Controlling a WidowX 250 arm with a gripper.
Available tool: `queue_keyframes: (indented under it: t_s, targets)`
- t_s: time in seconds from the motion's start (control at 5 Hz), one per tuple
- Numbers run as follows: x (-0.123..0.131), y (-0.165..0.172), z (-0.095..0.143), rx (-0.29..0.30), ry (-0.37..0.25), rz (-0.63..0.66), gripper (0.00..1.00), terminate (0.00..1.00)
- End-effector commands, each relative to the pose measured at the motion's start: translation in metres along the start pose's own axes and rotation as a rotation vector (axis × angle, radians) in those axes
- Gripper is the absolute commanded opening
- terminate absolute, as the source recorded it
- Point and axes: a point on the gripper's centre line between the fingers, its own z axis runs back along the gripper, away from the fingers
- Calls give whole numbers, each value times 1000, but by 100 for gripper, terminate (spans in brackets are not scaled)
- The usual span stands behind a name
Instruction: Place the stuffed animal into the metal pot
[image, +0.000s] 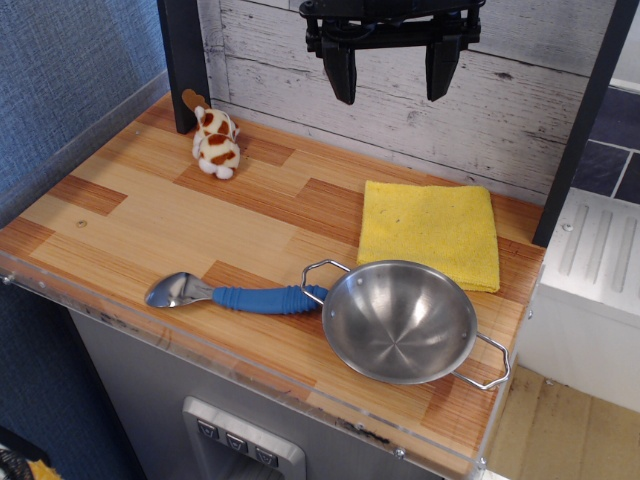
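The stuffed animal (215, 141), a small cream-white plush with orange-brown patches and brown ears, sits on the wooden tabletop at the far left, near the back wall. The metal pot (401, 320), a shallow shiny steel bowl with two wire loop handles, stands empty at the front right of the table. My gripper (392, 72) hangs high over the back of the table, in front of the plank wall. Its two black fingers are spread apart and hold nothing. It is well to the right of the plush and far above the pot.
A blue-handled metal spoon (236, 295) lies left of the pot, its handle touching the pot's rim. A folded yellow cloth (432, 231) lies behind the pot. A black post (183, 62) stands just behind the plush. The table's front edge (250, 370) has a clear plastic lip.
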Motion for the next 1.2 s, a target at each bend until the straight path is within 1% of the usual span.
queue_keyframes:
  t_s: [0.0, 0.2, 0.4, 0.6, 0.8, 1.0]
  targets:
    - [0, 0, 0, 0, 0, 0, 100, 0]
    - [7, 40, 6, 42, -10, 142, 100, 0]
    - [12, 71, 3, 61, -10, 221, 100, 0]
    - [24, 95, -5, 62, -51, 280, 100, 0]
    - [36, 114, -23, 97, -52, 315, 100, 0]
    - [47, 132, -35, 116, -106, 307, 100, 0]
